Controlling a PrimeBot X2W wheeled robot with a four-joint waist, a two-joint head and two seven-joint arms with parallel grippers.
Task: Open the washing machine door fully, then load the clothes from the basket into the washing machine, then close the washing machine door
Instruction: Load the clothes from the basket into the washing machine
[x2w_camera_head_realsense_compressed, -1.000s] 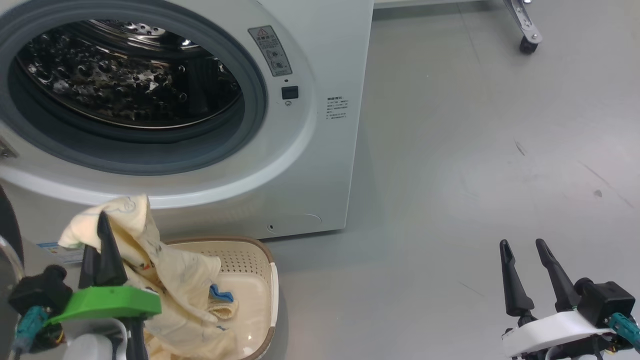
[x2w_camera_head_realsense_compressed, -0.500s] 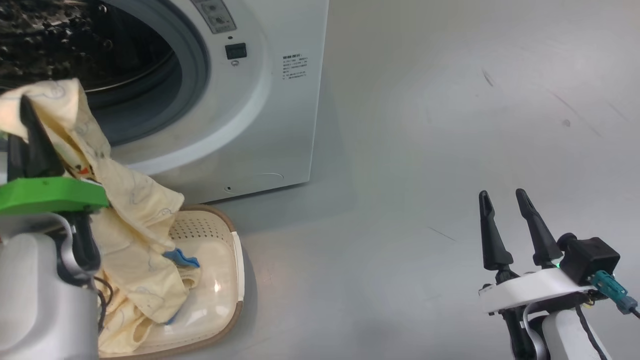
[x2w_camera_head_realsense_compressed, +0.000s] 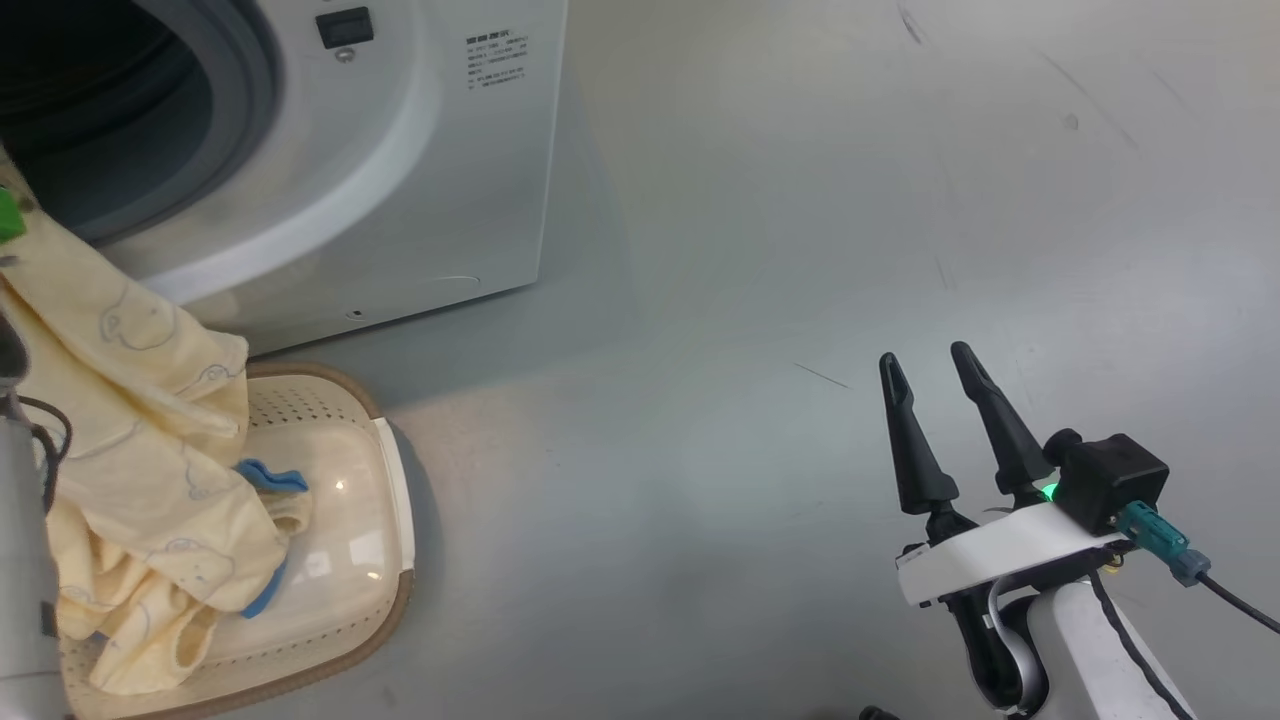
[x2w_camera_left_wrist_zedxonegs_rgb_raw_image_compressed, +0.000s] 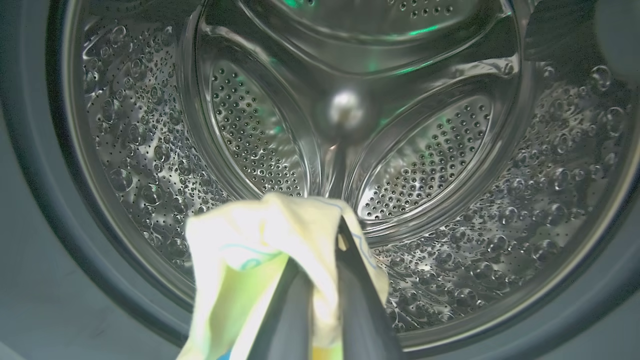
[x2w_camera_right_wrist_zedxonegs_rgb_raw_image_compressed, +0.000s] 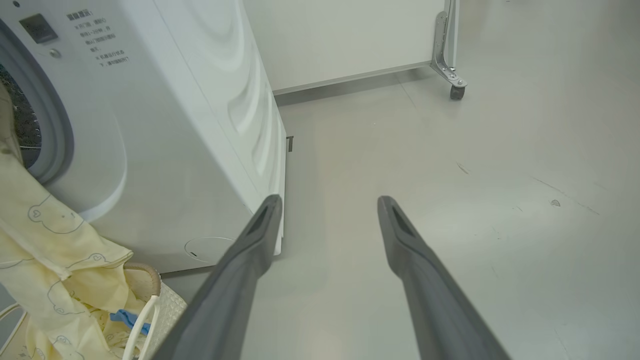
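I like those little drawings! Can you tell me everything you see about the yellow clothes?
The clothes are soft, pale cream-yellow cloth with thin line-drawn cartoon faces and blue trim. The left gripper, shut on a bunched top fold, holds them up before the washing machine's steel drum. From there they hang in loose folds, the lower end lying crumpled in the basket.
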